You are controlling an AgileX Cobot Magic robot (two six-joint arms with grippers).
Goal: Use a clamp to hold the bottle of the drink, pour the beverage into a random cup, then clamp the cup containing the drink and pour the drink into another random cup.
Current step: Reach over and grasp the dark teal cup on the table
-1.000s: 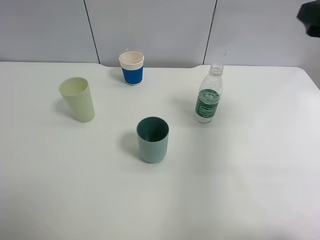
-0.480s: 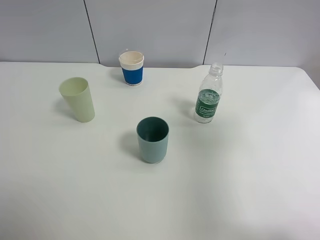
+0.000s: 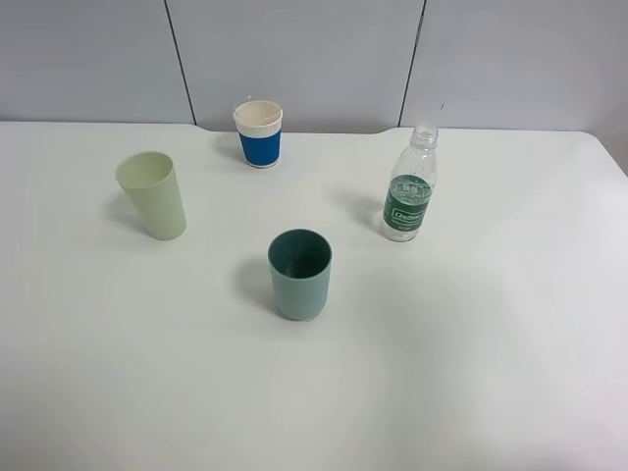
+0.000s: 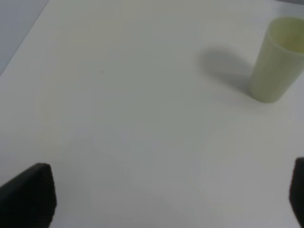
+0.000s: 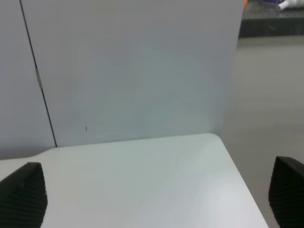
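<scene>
I see a white bench (image 3: 471,373), evenly lit. Grey panelled wall (image 5: 133,71) with dark seams (image 5: 38,80) ahead of my right hand (image 5: 154,202); grey floor (image 5: 270,95) past the bench corner.

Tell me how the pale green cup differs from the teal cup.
The pale green plastic cup is taller and slimmer; the teal plastic cup is shorter and wider. The pale one stands at the left of the table, the teal one near the middle. Both stand upright, open-topped.

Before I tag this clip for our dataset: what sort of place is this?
Likely a lab test bench: a white table, grey partition panels behind, and a bottle, teal cup, blue cup and pale green cup staged.
</scene>
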